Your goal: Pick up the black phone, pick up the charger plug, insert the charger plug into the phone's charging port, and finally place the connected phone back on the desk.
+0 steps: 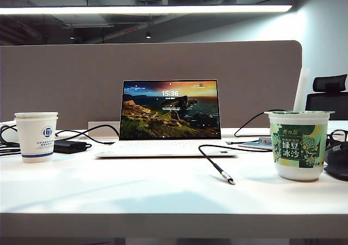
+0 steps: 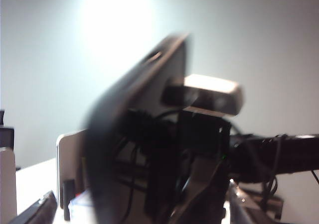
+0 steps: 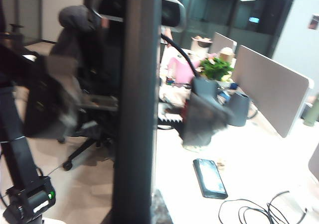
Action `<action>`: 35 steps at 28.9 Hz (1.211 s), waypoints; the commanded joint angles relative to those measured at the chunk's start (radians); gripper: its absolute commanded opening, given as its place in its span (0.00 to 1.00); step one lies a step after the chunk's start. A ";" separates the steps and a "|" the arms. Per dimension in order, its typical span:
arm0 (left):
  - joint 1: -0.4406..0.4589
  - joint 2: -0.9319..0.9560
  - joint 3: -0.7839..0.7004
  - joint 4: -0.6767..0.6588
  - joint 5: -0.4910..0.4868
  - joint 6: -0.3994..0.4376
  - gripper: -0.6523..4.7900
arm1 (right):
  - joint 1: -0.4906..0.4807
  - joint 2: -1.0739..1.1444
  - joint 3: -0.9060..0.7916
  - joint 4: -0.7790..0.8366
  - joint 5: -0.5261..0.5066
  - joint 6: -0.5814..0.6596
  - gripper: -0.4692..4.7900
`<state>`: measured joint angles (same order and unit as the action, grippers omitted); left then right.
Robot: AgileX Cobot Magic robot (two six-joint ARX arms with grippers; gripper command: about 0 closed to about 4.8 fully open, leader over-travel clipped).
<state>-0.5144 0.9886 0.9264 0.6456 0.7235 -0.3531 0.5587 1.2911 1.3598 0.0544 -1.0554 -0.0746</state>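
Observation:
The black phone [image 1: 254,145] is held upright in my right gripper. It also shows in the right wrist view as a black upright bar. Its charging port is too small to make out. The charger plug [image 1: 227,178] rests on the desk in front of the laptop, on the end of a thin black cable. Neither gripper appears in the exterior view. My left gripper [image 2: 142,211] is open, one of its fingers [image 2: 37,211] at the frame's corner, holding nothing. My right gripper [image 3: 158,199] is nearly shut, holding the phone.
An open laptop [image 1: 169,114] stands mid-desk, with a paper cup [image 1: 36,136] and a power brick [image 1: 69,146] to its left and a green tub [image 1: 299,144] at front right. The upright black phone stands close between both wrists. The other arm's camera [image 2: 209,92] sits behind the phone [image 2: 134,134].

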 commanded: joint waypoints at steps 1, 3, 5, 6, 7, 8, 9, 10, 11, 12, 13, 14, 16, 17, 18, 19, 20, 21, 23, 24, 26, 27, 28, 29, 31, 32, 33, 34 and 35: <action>0.002 -0.006 0.005 0.053 0.008 -0.032 1.00 | 0.014 0.001 0.007 0.034 -0.003 0.003 0.09; 0.002 -0.006 0.005 0.068 0.017 -0.048 1.00 | 0.014 0.002 0.007 0.034 -0.003 0.003 0.09; 0.002 -0.006 0.005 0.077 0.022 -0.048 1.00 | 0.023 0.005 0.007 0.034 -0.002 0.003 0.09; 0.002 -0.006 0.005 0.080 0.022 -0.048 1.00 | 0.029 0.008 0.007 0.035 -0.002 0.003 0.09; 0.002 -0.007 0.005 0.086 0.023 -0.048 1.00 | 0.034 0.009 0.007 0.035 -0.002 0.003 0.09; 0.002 -0.007 0.005 0.095 0.025 -0.048 1.00 | 0.038 0.013 0.007 0.042 -0.002 0.003 0.09; 0.001 -0.007 0.005 0.104 0.026 -0.048 1.00 | 0.039 0.014 0.007 0.046 -0.002 0.004 0.09; 0.002 -0.007 0.005 0.107 0.025 -0.048 1.00 | 0.039 0.015 0.007 0.055 -0.002 0.004 0.09; 0.001 -0.007 0.005 0.113 0.027 -0.048 0.96 | 0.039 0.016 0.007 0.061 -0.002 0.004 0.09; 0.001 -0.007 0.005 0.115 0.032 -0.048 0.90 | 0.041 0.019 0.007 0.071 -0.002 0.006 0.09; 0.002 -0.007 0.005 0.119 0.040 -0.048 0.85 | 0.046 0.021 0.007 0.078 -0.001 0.014 0.09; 0.002 -0.007 0.005 0.121 0.042 -0.048 0.83 | 0.051 0.024 0.007 0.085 0.002 0.021 0.09; 0.002 -0.008 0.005 0.132 0.042 -0.048 0.81 | 0.054 0.026 0.007 0.097 0.003 0.027 0.09; 0.002 -0.008 0.005 0.139 0.042 -0.048 0.80 | 0.054 0.026 0.007 0.101 0.002 0.026 0.09; 0.002 -0.008 0.005 0.147 0.042 -0.048 0.80 | 0.055 0.026 0.007 0.110 0.002 0.027 0.09; 0.001 -0.008 0.005 0.151 0.041 -0.048 0.80 | 0.058 0.027 0.007 0.116 0.002 0.030 0.09; 0.001 -0.008 0.005 0.151 0.040 -0.048 0.80 | 0.063 0.028 0.007 0.122 0.003 0.030 0.09; 0.002 -0.008 0.005 0.150 0.040 -0.048 0.80 | 0.070 0.032 0.007 0.129 0.002 0.034 0.09; 0.002 -0.008 0.005 0.150 0.041 -0.048 0.76 | 0.076 0.034 0.007 0.136 0.005 0.049 0.09; 0.002 -0.008 0.005 0.153 0.041 -0.048 0.72 | 0.076 0.038 0.007 0.138 0.005 0.050 0.09; 0.002 -0.008 0.005 0.157 0.041 -0.048 0.62 | 0.076 0.040 0.007 0.138 0.005 0.051 0.09; 0.001 -0.008 0.005 0.157 0.041 -0.048 0.56 | 0.076 0.041 0.007 0.138 0.005 0.050 0.09; 0.002 -0.008 0.005 0.156 0.041 -0.048 0.52 | 0.076 0.044 0.007 0.139 0.005 0.051 0.09; 0.002 -0.008 0.005 0.156 0.041 -0.048 0.48 | 0.076 0.044 0.007 0.138 0.005 0.052 0.09; 0.002 -0.008 0.005 0.157 0.041 -0.048 0.37 | 0.076 0.045 0.007 0.138 0.005 0.053 0.09; 0.002 -0.008 0.005 0.157 0.041 -0.048 0.33 | 0.076 0.045 0.007 0.138 0.006 0.053 0.09; 0.002 -0.008 0.005 0.157 0.041 -0.048 0.27 | 0.076 0.045 0.007 0.138 0.005 0.053 0.09; 0.002 -0.008 0.005 0.157 0.040 -0.048 0.24 | 0.076 0.045 0.007 0.137 0.005 0.053 0.09; 0.002 -0.007 0.005 0.156 0.040 -0.047 0.20 | 0.076 0.045 0.007 0.137 0.005 0.054 0.09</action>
<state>-0.5144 0.9840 0.9264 0.7898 0.7586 -0.3969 0.6331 1.3426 1.3598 0.1589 -1.0546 -0.0257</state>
